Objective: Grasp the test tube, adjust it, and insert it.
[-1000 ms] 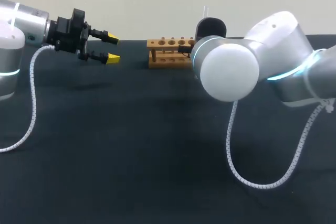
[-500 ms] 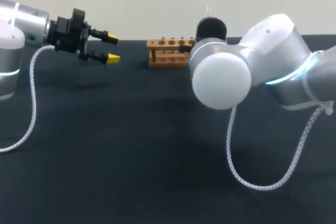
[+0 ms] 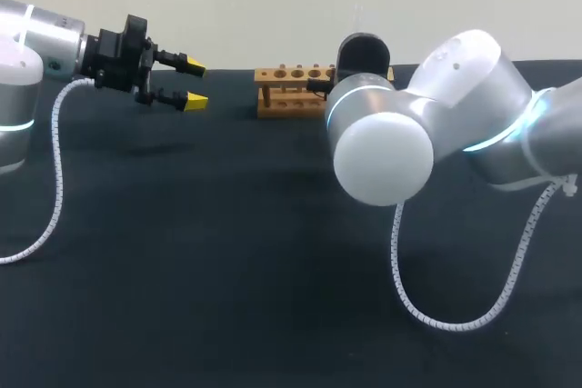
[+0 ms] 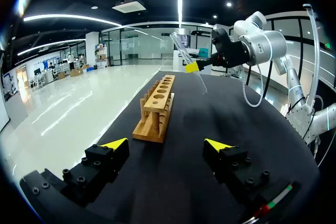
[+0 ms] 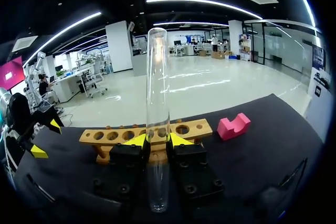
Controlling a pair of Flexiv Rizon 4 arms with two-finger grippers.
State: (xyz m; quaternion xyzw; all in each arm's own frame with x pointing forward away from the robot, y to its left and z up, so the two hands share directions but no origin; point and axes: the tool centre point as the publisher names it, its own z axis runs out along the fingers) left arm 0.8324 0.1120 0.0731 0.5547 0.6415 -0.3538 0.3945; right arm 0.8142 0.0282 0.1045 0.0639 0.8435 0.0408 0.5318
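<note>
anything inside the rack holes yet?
Visible holes of the wooden rack are empty. The test tube, clamped in the right tool, hides the middle holes from the right wrist view.

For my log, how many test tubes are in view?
1: the tube, held in the right gripper near the rack. None shows in the rack.

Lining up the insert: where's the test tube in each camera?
Head view: a faint sliver of the test tube above the right arm's wrist, by the wooden rack's right end.
Left wrist view: tilted in the right pincer, near the wooden rack's far end.
Right wrist view: upright between the right pincer's fingers, before the wooden rack.
Shared landmark: the wooden rack.
</note>
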